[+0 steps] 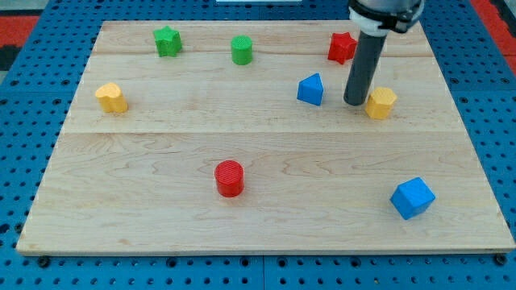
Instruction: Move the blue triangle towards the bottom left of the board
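My tip (355,103) beside blue triangle (310,89)

1 camera looks down at a slant from beyond the view's bottom edge, near enough that the table (266,153) fills the frame.

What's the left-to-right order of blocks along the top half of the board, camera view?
yellow block → green star → green cylinder → blue triangle → red star → my tip → yellow hexagon
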Robot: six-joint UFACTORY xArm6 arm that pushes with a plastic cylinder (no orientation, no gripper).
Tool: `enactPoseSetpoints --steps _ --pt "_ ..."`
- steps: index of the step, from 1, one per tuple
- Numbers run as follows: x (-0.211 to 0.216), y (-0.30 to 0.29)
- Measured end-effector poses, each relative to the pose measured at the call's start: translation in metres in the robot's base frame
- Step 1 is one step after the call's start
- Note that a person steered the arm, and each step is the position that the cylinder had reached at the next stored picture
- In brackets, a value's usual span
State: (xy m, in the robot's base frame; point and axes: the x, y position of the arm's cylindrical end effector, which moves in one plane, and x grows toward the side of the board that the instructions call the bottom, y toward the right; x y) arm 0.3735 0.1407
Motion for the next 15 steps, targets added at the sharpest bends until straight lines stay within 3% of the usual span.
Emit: enactPoseSetpoints --steps 2,4,5,6,7,8,10,11,12,13,14,15 --pt "-0.013 -0.115" --pt "-0.032 -0.11" --pt "-0.041 -0.132" --pt "-0.045 -0.193" --pt "-0.037 -0.259" --pt "0.023 -0.286" --pt "-0.049 -0.257" --pt "-0.013 -0.228" --pt "0.045 -0.29" --pt "0.079 -0.289" --pt "0.028 -0.287" --pt "0.02 -0.261"
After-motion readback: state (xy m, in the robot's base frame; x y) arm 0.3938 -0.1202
